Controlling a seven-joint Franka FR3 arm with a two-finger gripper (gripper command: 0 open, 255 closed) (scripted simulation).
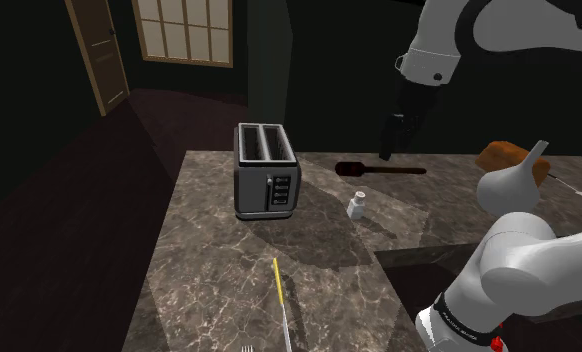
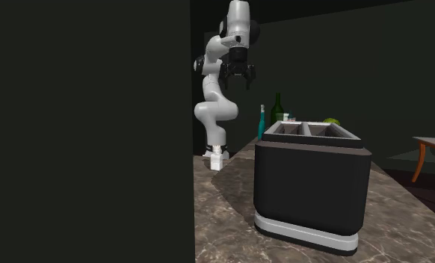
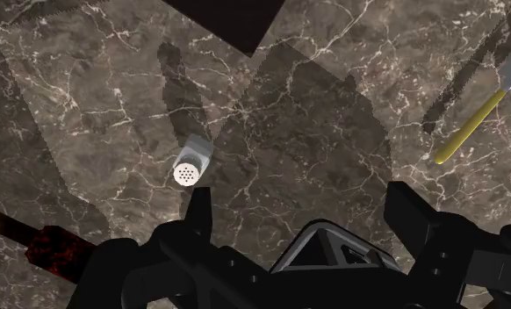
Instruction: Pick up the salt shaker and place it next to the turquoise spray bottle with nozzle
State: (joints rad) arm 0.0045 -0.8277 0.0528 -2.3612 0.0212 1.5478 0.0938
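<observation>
Below, small white boxy salt shaker with perforated cap, on veined marble counter; black gripper spread wide

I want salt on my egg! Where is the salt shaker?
In the shoulder view the shaker stands on the counter, right of the toaster and just below a dark utensil.

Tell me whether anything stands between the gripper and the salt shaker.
Nothing visible does. The open gripper hangs above the salt shaker, which stands alone on bare counter; the toaster stands off to the shoulder view's left, the spatula farther back.
</observation>
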